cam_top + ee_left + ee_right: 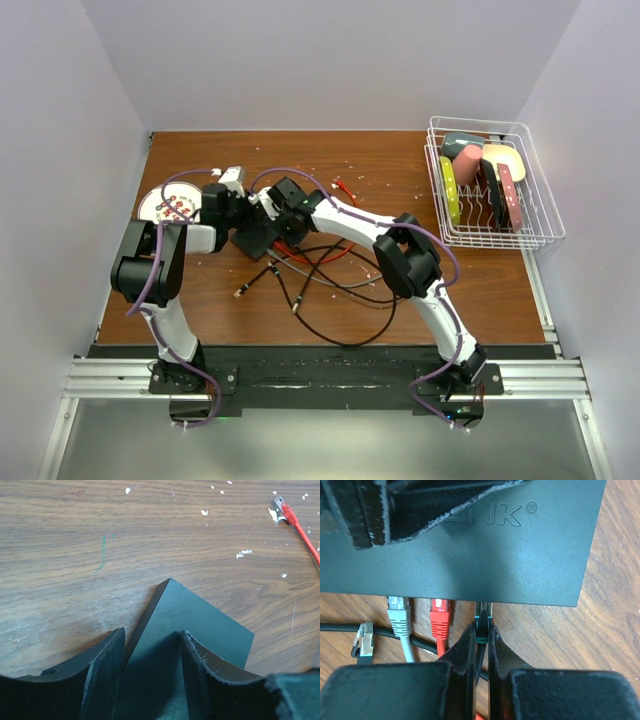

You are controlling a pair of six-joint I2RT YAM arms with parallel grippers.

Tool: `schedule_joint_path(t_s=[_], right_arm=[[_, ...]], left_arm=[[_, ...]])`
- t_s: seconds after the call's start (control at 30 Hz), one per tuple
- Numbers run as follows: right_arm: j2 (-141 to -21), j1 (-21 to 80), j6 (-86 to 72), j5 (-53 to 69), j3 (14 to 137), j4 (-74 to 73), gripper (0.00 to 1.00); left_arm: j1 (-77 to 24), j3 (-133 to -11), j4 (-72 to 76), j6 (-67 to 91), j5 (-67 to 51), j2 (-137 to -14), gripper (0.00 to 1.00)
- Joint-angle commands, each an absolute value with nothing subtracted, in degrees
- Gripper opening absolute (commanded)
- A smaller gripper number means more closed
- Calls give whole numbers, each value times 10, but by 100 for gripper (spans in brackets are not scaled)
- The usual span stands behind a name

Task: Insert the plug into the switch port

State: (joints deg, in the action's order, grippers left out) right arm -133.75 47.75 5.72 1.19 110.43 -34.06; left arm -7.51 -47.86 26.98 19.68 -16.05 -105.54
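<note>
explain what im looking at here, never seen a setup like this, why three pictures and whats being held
Two robot arms are mounted in front of a wooden table. One picture looks down from above; the other two come from cameras on each wrist. The left gripper straddles a flat black box, the network switch, steadying it. The right gripper is shut on a black plug at the switch's edge, beside a red plug and a grey plug already in. Loose cables and a wire basket also sit there.

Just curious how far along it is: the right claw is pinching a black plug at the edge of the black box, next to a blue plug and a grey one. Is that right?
Not quite. In the right wrist view the neighbour plug is red, not blue. The rest holds: the right gripper pinches the black plug at the black box, with the grey plug further along.
</note>
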Motion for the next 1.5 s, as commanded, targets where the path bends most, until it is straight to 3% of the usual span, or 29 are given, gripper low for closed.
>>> schedule_joint_path(t_s=[0.0, 0.87, 1.47], right_arm=[[-1310, 493, 25, 21, 1093, -245, 0], [-1247, 488, -25, 47, 1000, -46, 0], [-1279, 477, -38, 36, 1053, -20, 0]], left_arm=[[-84, -475, 263, 207, -230, -1063, 48], [-91, -505, 198, 212, -297, -1114, 38], [-91, -518, 151, 211, -308, -1135, 30]])
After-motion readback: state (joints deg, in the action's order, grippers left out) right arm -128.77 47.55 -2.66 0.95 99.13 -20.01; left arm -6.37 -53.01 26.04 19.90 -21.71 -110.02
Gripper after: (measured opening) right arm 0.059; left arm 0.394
